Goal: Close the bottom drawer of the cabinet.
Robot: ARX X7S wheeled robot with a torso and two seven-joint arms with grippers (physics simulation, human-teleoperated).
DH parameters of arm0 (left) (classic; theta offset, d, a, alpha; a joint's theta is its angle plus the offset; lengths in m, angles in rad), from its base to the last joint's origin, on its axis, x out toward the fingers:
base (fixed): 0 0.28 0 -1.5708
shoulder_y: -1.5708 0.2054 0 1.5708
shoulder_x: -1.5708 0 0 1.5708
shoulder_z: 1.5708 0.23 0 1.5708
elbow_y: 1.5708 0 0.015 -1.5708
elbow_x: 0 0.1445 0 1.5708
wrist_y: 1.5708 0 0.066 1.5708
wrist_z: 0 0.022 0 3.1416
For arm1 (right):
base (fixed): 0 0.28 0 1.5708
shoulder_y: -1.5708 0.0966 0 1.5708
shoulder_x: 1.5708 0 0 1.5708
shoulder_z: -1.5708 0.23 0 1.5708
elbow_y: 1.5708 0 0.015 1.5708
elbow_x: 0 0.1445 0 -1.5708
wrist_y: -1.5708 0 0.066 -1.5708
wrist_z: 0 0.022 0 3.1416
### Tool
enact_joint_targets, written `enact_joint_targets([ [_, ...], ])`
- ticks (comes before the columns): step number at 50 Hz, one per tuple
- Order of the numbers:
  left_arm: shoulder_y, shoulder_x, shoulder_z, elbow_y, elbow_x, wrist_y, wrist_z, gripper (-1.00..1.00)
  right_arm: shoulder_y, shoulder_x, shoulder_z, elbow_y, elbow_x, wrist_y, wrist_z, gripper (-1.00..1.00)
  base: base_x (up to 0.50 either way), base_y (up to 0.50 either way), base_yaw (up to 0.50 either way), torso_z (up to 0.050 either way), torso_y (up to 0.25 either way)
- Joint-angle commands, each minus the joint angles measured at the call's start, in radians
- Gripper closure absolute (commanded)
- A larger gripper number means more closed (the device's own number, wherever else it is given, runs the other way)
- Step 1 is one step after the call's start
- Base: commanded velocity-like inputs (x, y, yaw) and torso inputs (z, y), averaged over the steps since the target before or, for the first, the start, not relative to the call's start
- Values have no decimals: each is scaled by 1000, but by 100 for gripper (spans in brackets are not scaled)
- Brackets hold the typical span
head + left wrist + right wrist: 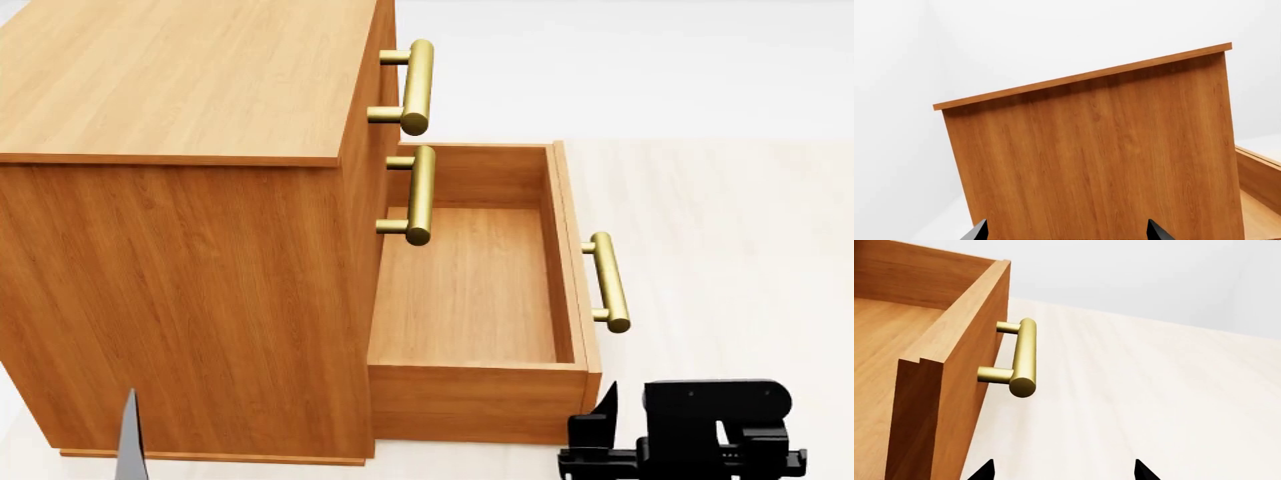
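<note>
The orange-brown cabinet (187, 250) fills the left of the head view. Its bottom drawer (571, 260) is pulled far out to the right, with nothing inside it, and its brass handle (607, 282) faces away from the cabinet. My right gripper (1063, 472) is open over the pale floor, just outside the drawer's front panel (954, 375) and short of the drawer handle (1024, 357), touching nothing. My left gripper (1067, 232) is open, facing the cabinet's plain side (1094, 160). One left fingertip (130, 440) shows low in the head view.
Two upper drawers are shut, their brass handles (416, 85) (419, 195) overhanging the open drawer. The right arm's black body (707, 425) sits near the drawer's front corner. Pale wooden floor (734, 200) stretches to the right.
</note>
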Motion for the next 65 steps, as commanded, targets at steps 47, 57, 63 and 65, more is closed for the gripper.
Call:
enact_joint_targets([
  [47, -5, -15, 36, 6, 0, -3, -25, -100, -7, -86, -196, -157, -55, 39, -72, -100, 0, 0, 0, 0, 0],
  [57, -6, -18, 48, 4, 4, -1, -29, -100, 18, -118, -198, -112, -46, 31, -54, -100, 0, 0, 0, 0, 0],
  [63, -4, -24, 63, 8, 19, 0, -35, -100, 25, -134, -211, -130, -46, 61, -46, -100, 0, 0, 0, 0, 0],
  [65, -2, -24, 63, 8, 18, 1, -36, -100, 31, -136, -210, -127, -42, 66, -45, -100, 0, 0, 0, 0, 0],
])
